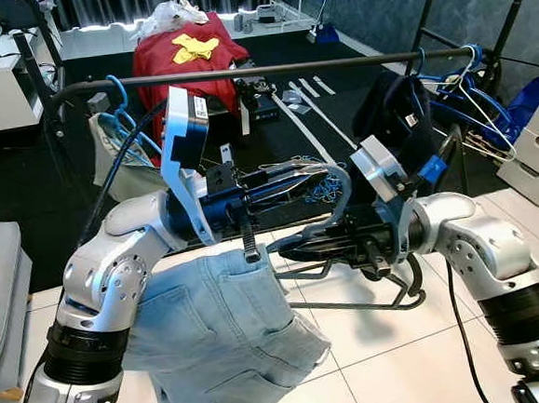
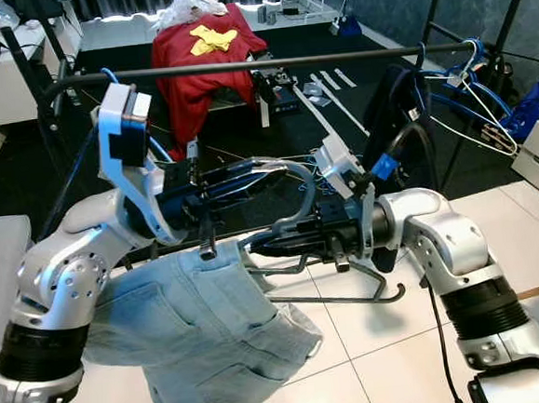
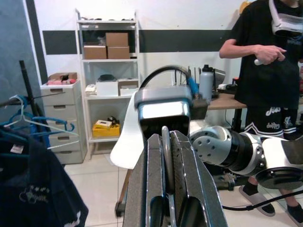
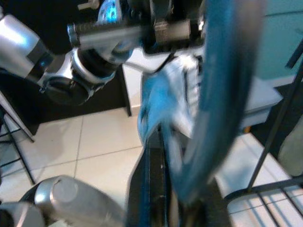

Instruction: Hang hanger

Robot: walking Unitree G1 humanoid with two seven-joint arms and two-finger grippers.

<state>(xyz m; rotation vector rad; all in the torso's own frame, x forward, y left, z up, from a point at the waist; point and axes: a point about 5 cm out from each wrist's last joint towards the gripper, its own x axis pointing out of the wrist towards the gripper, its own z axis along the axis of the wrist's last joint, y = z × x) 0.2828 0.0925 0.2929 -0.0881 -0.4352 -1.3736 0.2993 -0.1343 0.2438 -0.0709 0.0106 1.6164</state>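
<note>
Left gripper [image 1: 296, 183] clamped tight on grey hanger [image 1: 331, 217] hook, below black rail [image 1: 268, 70]. Light denim shorts [image 1: 220, 341] clipped to hanger, drooping under left forearm. Right gripper [image 1: 296, 246] just beneath left one, fingers together along hanger's bar. Person [image 3: 267, 71] stands beyond, near shelf [image 3: 108, 75].

I'm seeing the black horizontal clothes rail [image 1: 268, 70] lying bare mid-span; blue wire hangers [image 1: 461, 79] are seemingly crowding its right end.
</note>
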